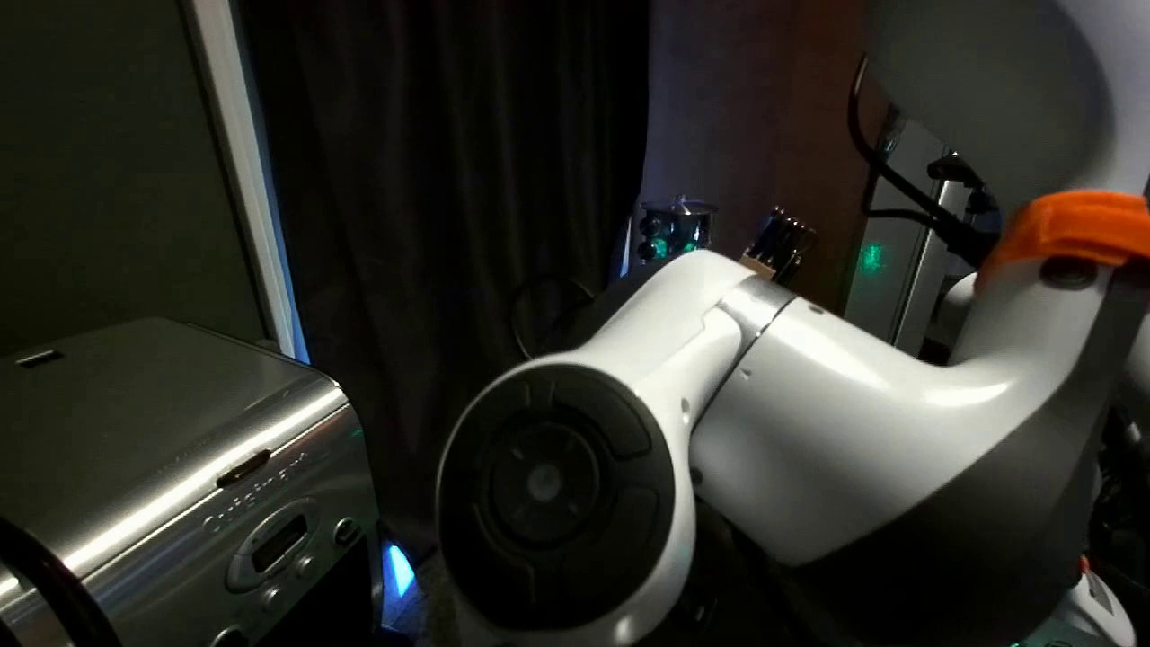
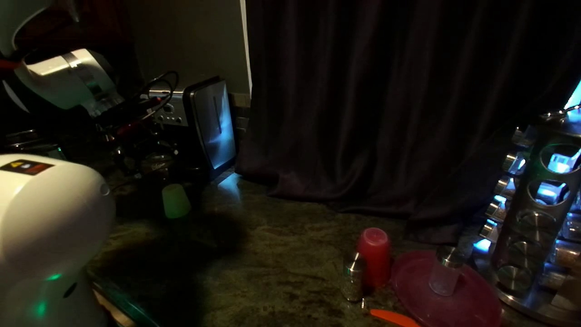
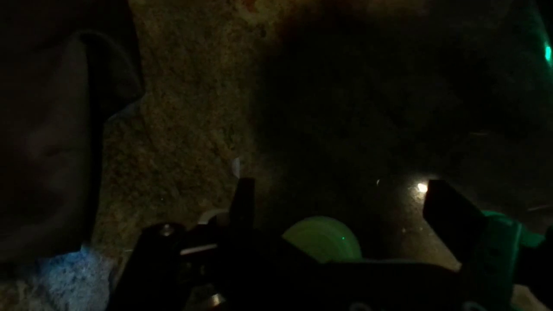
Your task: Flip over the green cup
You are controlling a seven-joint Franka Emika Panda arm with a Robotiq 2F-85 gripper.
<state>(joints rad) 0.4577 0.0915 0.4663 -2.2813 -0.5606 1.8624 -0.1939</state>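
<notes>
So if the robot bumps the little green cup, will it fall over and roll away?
Probably not easily: the green cup stands with its wider end down on the counter, so a gentle push might just slide it. If it did tip, it could roll in a curve, since it looks round and tapered.

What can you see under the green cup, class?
In an exterior view, the green cup stands narrow end up on the countertop. Its inside and the surface directly beneath are covered, so anything hidden there can't be told.
</notes>
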